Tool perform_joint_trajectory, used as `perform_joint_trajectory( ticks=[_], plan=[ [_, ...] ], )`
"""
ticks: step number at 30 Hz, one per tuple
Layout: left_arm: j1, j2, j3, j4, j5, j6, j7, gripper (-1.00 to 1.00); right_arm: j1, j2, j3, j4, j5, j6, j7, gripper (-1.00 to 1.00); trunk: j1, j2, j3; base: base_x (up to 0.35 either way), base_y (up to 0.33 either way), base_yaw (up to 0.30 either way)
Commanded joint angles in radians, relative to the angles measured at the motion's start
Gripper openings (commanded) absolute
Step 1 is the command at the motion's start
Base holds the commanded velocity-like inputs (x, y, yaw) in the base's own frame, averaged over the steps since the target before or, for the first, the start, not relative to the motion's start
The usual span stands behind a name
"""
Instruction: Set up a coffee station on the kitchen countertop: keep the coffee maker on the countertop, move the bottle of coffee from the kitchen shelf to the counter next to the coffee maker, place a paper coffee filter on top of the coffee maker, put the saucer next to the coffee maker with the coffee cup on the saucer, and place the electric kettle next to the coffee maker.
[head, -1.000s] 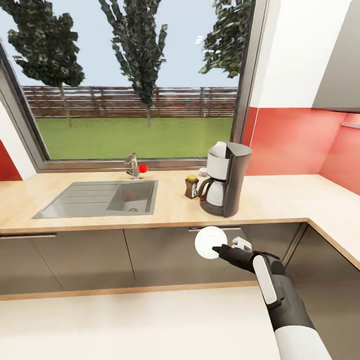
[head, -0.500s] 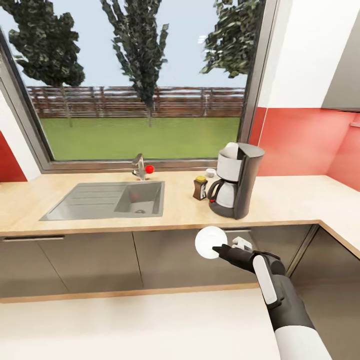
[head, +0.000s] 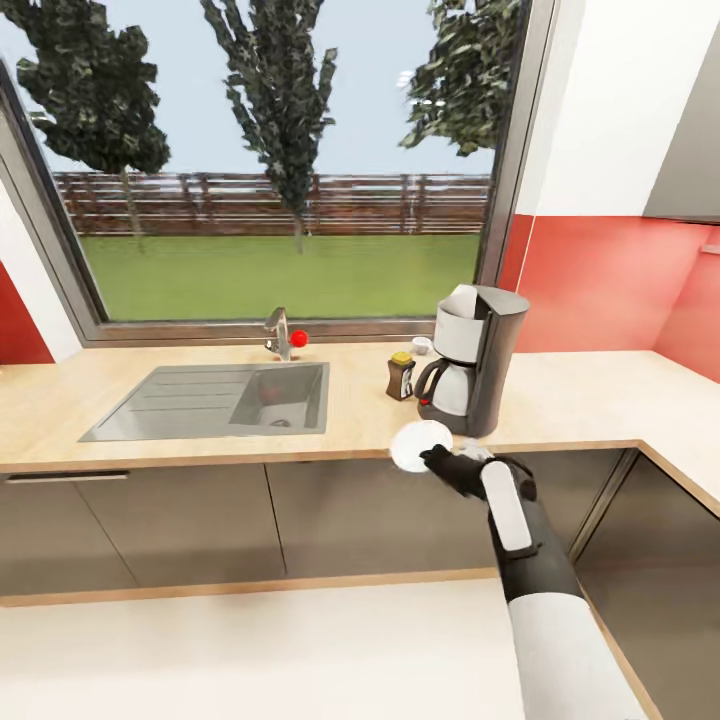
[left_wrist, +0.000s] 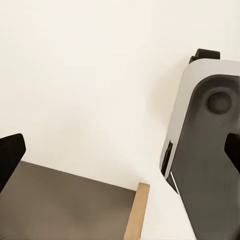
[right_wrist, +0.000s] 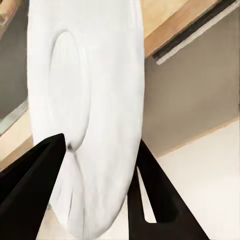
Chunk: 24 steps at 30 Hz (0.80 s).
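The coffee maker (head: 478, 358) stands on the kitchen countertop (head: 560, 405), right of the sink. The bottle of coffee (head: 401, 376) sits just left of it, and the white coffee cup (head: 423, 346) is behind, near the window. My right gripper (head: 432, 459) is shut on the rim of the white saucer (head: 418, 444), holding it tilted on edge at the counter's front edge, below the coffee maker. In the right wrist view the saucer (right_wrist: 90, 100) sits between the black fingers (right_wrist: 35, 170). My left gripper (left_wrist: 120, 155) is open with nothing in it, over pale floor.
A steel sink (head: 215, 398) with a faucet (head: 279, 335) is set into the counter at the left. Dark grey cabinets (head: 200, 520) run below. A pale floor lies in front of me. The counter turns a corner at the right (head: 680, 470).
My right arm has lifted the saucer up and forward, from in front of the cabinet doors to the counter's front edge. Earlier the camera shifted, sliding the scene to the right.
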Motion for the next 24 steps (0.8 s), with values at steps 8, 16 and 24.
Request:
perform_joint_trajectory(
  ticks=[8, 16, 24],
  plan=[
    [0.000, -0.006, -0.011, -0.006, 0.006, 0.008, 0.006, 1.00, -0.007, 0.001, 0.027, 0.000, -0.430, -0.283, -0.542, -1.00, 0.001, -0.002, -0.002, 0.000, 0.000, 0.000],
    [0.000, 0.000, -0.008, -0.005, 0.006, 0.007, 0.006, 1.00, -0.007, 0.001, 0.029, -0.003, -0.441, -0.285, -0.547, -1.00, 0.001, -0.002, -0.002, 0.124, 0.076, 0.000],
    [0.000, -0.005, -0.008, -0.005, 0.006, 0.006, 0.006, 1.00, -0.008, 0.001, 0.029, -0.001, -0.442, -0.283, -0.546, -1.00, 0.001, -0.002, -0.002, 0.218, 0.191, 0.000]
  ],
)
